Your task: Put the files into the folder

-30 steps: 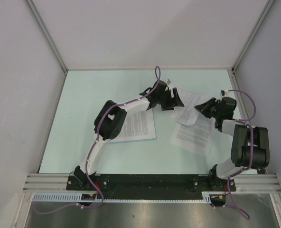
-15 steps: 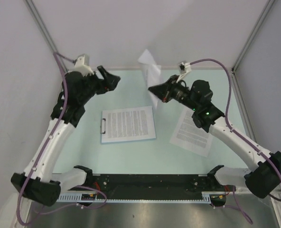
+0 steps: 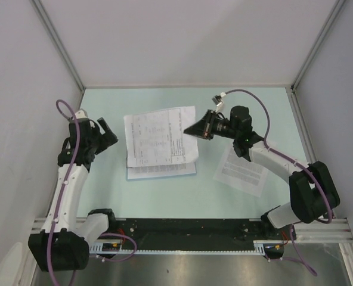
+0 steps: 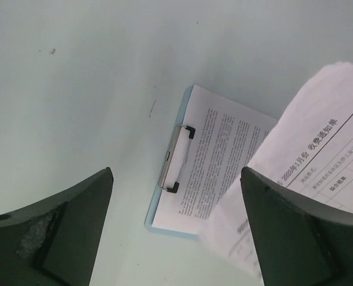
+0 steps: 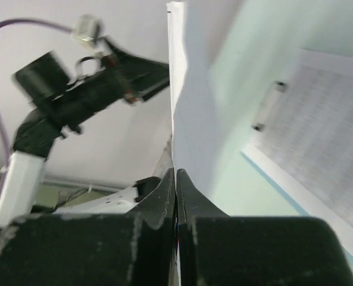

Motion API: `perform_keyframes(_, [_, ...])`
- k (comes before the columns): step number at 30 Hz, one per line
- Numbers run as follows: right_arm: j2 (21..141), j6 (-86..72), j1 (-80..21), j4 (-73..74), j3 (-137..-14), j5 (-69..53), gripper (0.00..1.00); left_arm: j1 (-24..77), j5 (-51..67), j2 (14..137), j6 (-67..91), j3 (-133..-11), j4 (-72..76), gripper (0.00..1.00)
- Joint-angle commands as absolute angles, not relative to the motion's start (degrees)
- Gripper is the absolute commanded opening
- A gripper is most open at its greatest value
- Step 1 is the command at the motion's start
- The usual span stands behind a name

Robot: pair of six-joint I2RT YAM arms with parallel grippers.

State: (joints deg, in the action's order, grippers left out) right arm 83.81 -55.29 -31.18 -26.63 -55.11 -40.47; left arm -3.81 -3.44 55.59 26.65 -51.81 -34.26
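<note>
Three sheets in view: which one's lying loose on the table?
The sheet right of the folder, under the right arm. One other lies on the folder; the third is pinched in the right gripper.

We are counting three files: one (image 3: 160, 136) hanging above centre, one (image 3: 164, 169) lying underneath on folder (image 4: 154, 208), one (image 3: 242, 171) lying loose at right. We are counting one folder, two grippers: left (image 3: 108, 131), right (image 3: 186, 131).

One sheet (image 3: 164, 168) on folder (image 3: 164, 176); second sheet (image 3: 158, 137) above both; third sheet (image 3: 241, 170) on table (image 3: 105, 190), right.
</note>
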Motion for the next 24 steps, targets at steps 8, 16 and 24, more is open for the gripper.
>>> perform_keyframes(8, [96.4,-36.66,-22.85,-16.6,-51.15,-45.25,0.0,-2.99,10.99,70.65,16.46,-53.07,-29.08,0.86])
perform_keyframes(16, [105.11,-34.71,-23.2,-22.14,-51.24,-41.75,0.0,-0.71,5.02,79.36,12.66,-52.3,-27.87,0.77])
perform_keyframes(24, [108.37,-35.86,-23.47,-27.42,-51.24,-40.08,0.0,3.6,3.17,85.86,12.65,-53.17,-26.8,0.66])
